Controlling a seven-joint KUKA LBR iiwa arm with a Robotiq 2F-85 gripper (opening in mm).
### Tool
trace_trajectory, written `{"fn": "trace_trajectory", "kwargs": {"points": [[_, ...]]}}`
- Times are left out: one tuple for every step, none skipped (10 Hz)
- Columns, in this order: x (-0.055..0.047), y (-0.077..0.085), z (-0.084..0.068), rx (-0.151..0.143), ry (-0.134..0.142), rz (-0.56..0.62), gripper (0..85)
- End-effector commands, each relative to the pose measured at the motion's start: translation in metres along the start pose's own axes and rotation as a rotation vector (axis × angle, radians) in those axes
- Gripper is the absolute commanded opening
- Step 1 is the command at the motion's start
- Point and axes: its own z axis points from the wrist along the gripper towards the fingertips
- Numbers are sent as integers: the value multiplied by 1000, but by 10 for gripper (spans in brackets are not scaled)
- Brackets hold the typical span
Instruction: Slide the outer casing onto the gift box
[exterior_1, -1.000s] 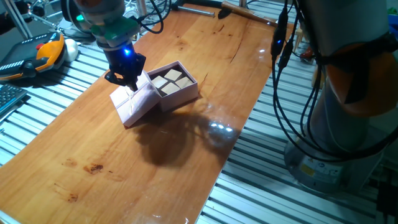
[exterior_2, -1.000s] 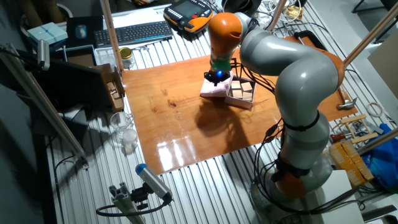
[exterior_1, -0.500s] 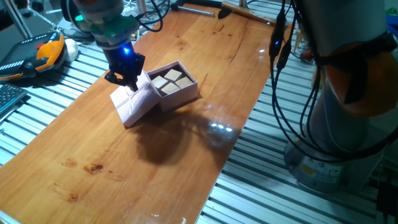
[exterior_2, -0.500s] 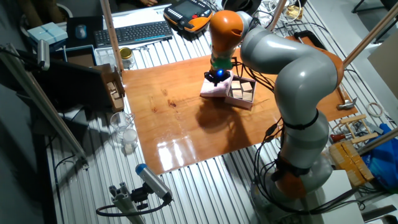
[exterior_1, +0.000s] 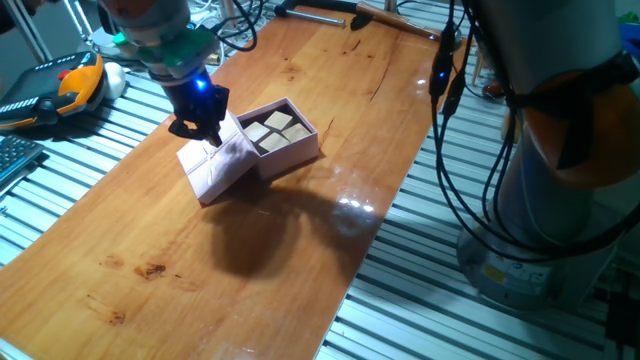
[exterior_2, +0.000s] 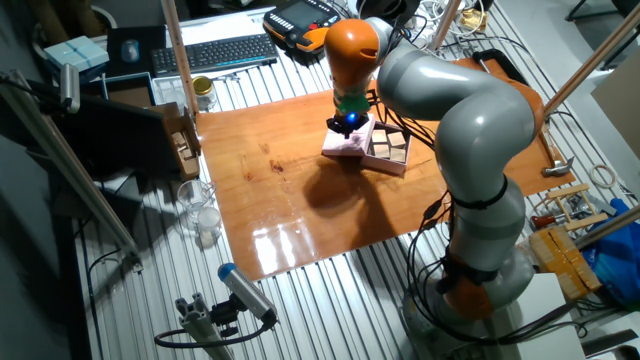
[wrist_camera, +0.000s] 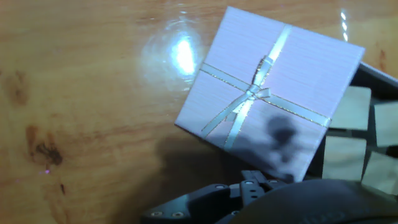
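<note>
In the hand view, dark parts of the gripper (wrist_camera: 249, 193) are seen at the bottom edge, but whether its jaws are apart or together cannot be told. Just beyond it lies the casing (wrist_camera: 270, 93), tilted, ribbon cross upward, with one edge overlapping the box (wrist_camera: 354, 149). In the fixed view, the gripper (exterior_1: 203, 128) is placed above the casing's (exterior_1: 215, 165) far edge, and the box (exterior_1: 283, 140) is still mostly uncovered. The sliding step is judged to be at its beginning. For the next move, the casing must be aligned squarely with the box and pushed over it.
</note>
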Motion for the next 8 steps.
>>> {"fn": "trace_trajectory", "kwargs": {"points": [[0, 0, 0, 1, -6, -8, 0], [0, 0, 0, 3, -3, -17, 0], [0, 0, 0, -8, 1, -23, 0], [0, 0, 0, -14, 3, -13, 0], [0, 0, 0, -5, -2, 6, 0], [-6, 5, 4, -18, -4, 41, 0], [-11, 9, 10, -27, -12, 61, 0], [-14, 12, 18, -30, -17, 67, 0]]}}
